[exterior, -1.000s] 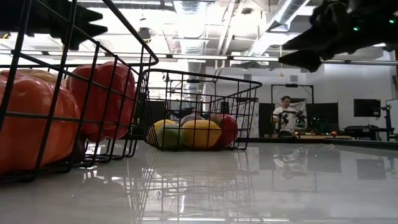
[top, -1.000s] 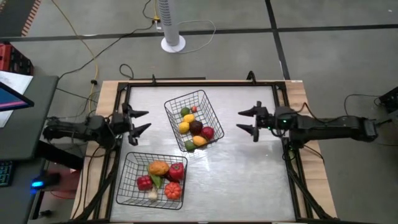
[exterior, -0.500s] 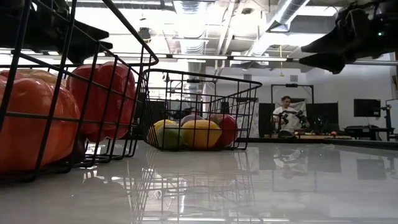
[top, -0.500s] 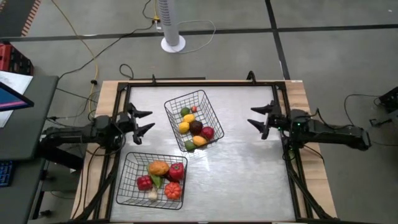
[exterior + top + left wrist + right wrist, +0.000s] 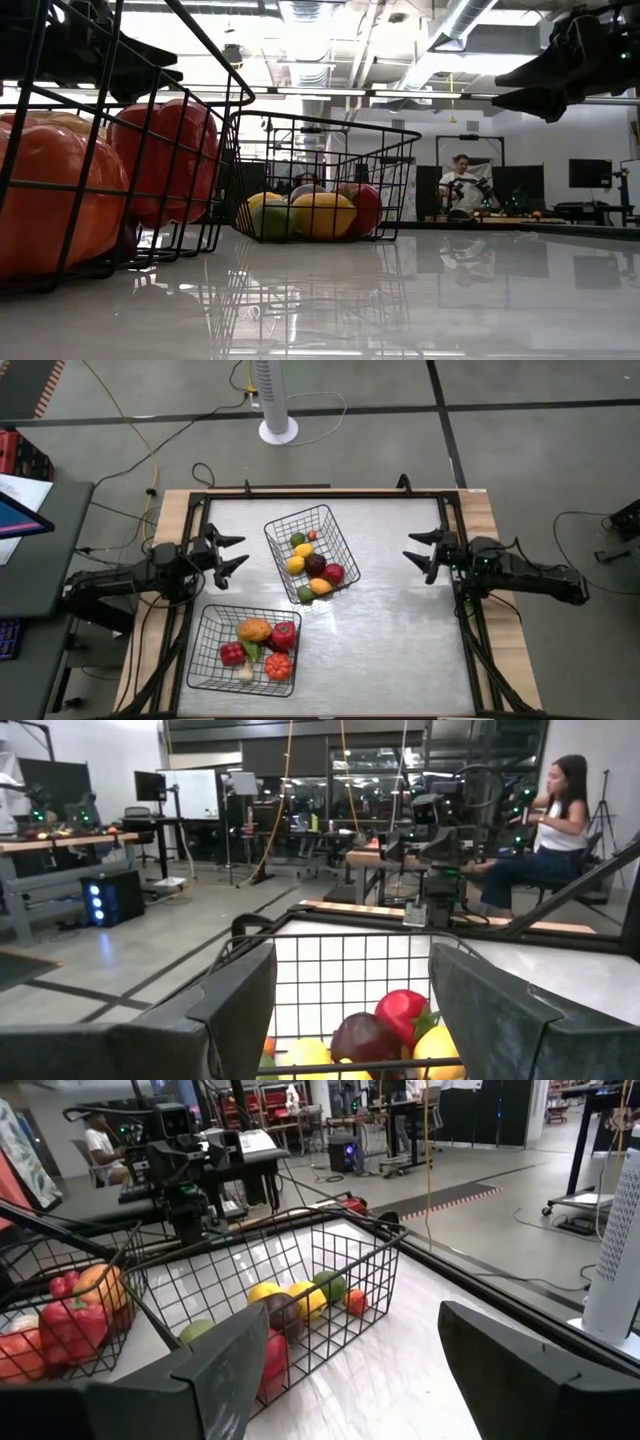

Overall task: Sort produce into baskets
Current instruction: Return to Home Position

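Hovering over the left side of the table (image 5: 400, 645), the left gripper (image 5: 236, 552) has its 2 fingers spread wide with nothing between them. Across from it, the right gripper (image 5: 409, 547) hangs over the right side, equally released and empty. Both point inward toward the middle, well apart from each other and from any produce.

Between them sits the far basket (image 5: 295, 516), turned at an angle to the table edges. Looking in from above, I can make out a green piece (image 5: 298, 540), a yellow lemon (image 5: 303, 550), a dark maroon piece (image 5: 315, 564) and a red one (image 5: 334, 573) just beside it, with a few more yellow and green pieces packed around them.

The near basket (image 5: 212, 635) lies closer to the front left corner, squarer to the table. It holds an orange piece (image 5: 255, 629), a red pepper (image 5: 284, 635) touching it, a smaller red piece (image 5: 232, 653), a white one (image 5: 246, 672) and an orange-red tomato (image 5: 278, 667). From table height the pepper and a big orange piece press close against that basket's wire side.

All the produce I can see is inside the 2 baskets. Beyond the table a white fan (image 5: 277, 400) stands on the floor, and a seated person (image 5: 553, 830) works at another station.
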Tool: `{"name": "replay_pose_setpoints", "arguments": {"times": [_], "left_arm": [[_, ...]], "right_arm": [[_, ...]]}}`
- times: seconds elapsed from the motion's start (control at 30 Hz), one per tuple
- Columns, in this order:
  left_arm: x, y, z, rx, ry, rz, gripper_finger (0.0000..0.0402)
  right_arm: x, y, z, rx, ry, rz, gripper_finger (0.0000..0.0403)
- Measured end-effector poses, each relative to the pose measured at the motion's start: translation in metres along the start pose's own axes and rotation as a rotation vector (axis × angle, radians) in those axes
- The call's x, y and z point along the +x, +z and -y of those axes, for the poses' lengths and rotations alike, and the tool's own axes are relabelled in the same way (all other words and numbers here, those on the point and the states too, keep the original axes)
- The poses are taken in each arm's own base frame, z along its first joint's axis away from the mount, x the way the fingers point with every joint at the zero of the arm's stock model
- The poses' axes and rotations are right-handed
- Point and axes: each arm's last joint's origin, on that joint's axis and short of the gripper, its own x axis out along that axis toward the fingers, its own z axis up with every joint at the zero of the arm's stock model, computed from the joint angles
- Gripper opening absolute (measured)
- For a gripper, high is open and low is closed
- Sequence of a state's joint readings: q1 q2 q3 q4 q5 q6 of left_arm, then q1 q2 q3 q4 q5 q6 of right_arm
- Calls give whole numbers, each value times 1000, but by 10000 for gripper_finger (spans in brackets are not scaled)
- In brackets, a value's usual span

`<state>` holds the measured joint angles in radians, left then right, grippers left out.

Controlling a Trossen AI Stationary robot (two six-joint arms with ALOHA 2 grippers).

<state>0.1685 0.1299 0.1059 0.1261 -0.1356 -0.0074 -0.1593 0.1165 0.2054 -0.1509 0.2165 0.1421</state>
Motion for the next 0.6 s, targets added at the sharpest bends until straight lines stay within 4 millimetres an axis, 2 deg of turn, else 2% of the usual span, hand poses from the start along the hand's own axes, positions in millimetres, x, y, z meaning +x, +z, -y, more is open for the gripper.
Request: {"name": "replay_pose_setpoints", "arguments": {"times": [0.6], "left_arm": [[0, -4, 0, 4, -11, -39, 249]], "right_arm": [[-3, -5, 1, -10, 0, -6, 319]]}}
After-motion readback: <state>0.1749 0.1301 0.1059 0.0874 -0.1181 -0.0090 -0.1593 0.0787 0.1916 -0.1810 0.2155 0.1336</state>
